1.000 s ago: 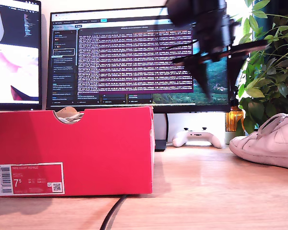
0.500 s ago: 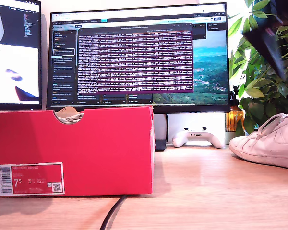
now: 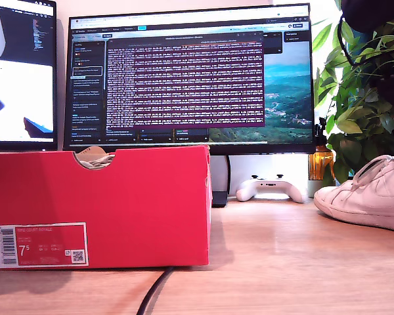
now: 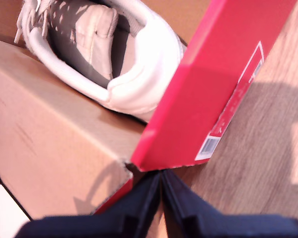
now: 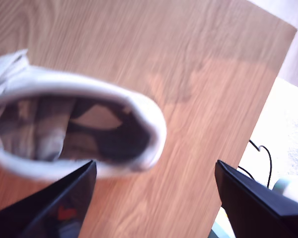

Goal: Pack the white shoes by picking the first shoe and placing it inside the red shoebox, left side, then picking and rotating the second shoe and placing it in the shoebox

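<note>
White leather shoe one [image 4: 104,54] already lies in the red cardboard shoebox [image 3: 98,207]; my second gripper [image 5: 154,198], wide open and empty, must descend on the other white sneaker [image 5: 64,134], while my first gripper [image 4: 161,198] is closed, empty.

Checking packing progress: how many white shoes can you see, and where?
2. One shoe lies inside the red shoebox. The other shoe sits on the desk at the exterior view's right, under my open second gripper. None seem hidden.
</note>
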You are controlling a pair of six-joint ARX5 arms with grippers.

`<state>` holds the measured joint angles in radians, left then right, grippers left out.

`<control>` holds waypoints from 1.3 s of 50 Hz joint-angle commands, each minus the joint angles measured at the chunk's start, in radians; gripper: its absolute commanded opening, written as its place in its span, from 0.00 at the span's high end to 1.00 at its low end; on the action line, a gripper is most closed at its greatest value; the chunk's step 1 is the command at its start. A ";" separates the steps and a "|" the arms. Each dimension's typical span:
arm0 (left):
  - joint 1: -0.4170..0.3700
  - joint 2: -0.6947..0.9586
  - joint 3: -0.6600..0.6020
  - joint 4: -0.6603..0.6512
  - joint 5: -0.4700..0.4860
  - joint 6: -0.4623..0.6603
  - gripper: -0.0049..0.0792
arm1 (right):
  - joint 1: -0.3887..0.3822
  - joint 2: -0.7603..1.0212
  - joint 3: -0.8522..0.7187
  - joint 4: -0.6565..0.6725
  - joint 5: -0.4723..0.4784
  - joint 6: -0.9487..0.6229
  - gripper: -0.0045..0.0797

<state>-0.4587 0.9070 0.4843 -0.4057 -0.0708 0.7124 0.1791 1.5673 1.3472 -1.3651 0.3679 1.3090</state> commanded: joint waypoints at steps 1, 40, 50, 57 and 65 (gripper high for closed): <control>-0.005 0.003 -0.005 0.010 0.004 -0.006 0.97 | -0.016 -0.013 -0.018 -0.002 0.009 0.008 0.12; -0.005 0.003 -0.005 0.010 0.004 -0.006 0.97 | -0.077 0.053 -0.284 0.264 -0.068 0.003 0.13; -0.005 0.003 -0.005 0.010 0.004 -0.006 0.97 | -0.077 0.053 -0.351 0.347 -0.073 0.002 0.56; -0.005 0.003 -0.005 0.010 0.004 -0.006 0.97 | -0.078 0.053 -0.351 0.339 -0.073 0.001 0.94; -0.005 0.003 -0.005 0.010 0.004 -0.006 0.97 | -0.091 0.052 -0.327 0.299 -0.069 -0.032 0.96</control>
<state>-0.4587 0.9070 0.4843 -0.4057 -0.0708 0.7124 0.0967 1.6123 1.0195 -1.0309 0.2970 1.3025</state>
